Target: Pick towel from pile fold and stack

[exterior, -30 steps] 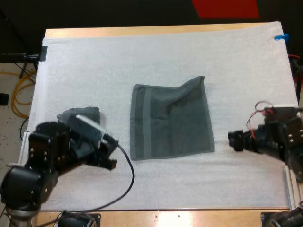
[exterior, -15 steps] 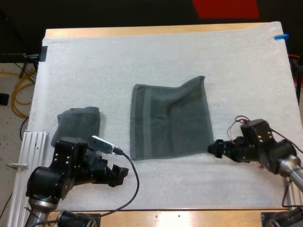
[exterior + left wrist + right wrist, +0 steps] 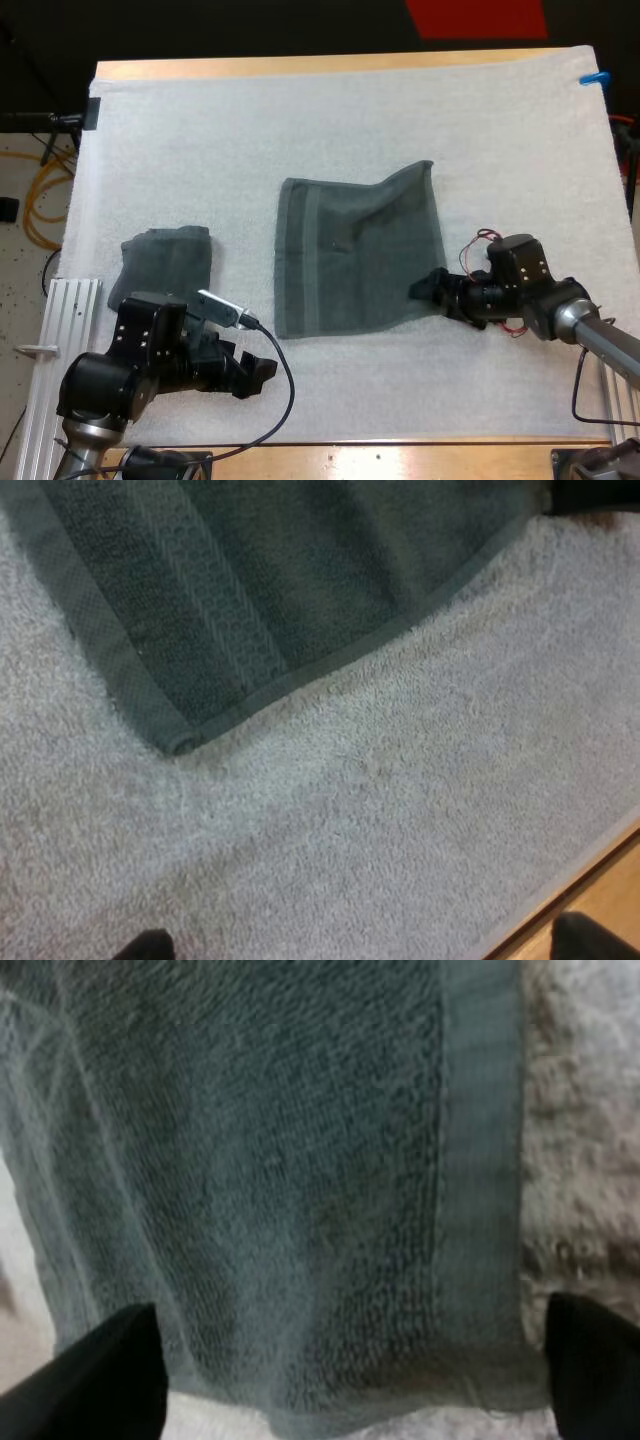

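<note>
Terrycloth like this is looking soft, light and limp, so we are judging that the spread towel (image 3: 360, 255), lying flat at the middle of the white mat (image 3: 300, 110), will be sagging and creasing unless we are taking it by its hemmed corners. Our right gripper (image 3: 428, 288) is hovering, fingers apart, over the near right corner. Our left gripper (image 3: 258, 370), likewise spread, is sitting just short of the near left corner. A second towel (image 3: 168, 262), seemingly folded, is lying near the mat's left edge.

Dark grey-green towel (image 3: 360, 255) with paler stripe; white mat (image 3: 300, 120).
</note>
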